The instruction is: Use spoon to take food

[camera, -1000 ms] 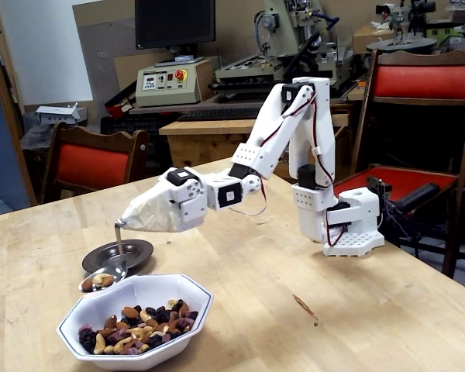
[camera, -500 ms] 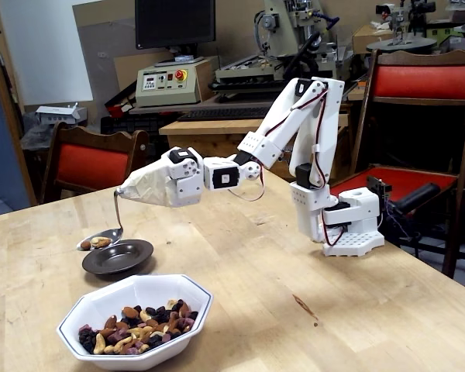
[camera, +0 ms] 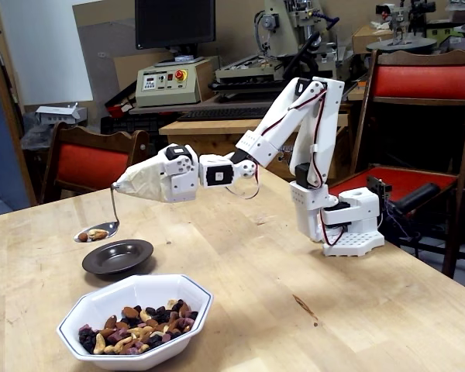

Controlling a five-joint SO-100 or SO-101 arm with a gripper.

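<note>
In the fixed view my white gripper reaches left over the table, its fingers wrapped in beige cloth and shut on the spoon's handle. The silver spoon hangs down from it. Its bowl carries a few tan and brown nuts and hovers just above the far left rim of a small dark plate. The food, a mix of cashews, almonds and dark pieces, lies in a white octagonal bowl at the front edge.
The arm's white base stands at the table's right. Red-cushioned wooden chairs stand behind the table on the left and at the right. Machines and a monitor fill the background.
</note>
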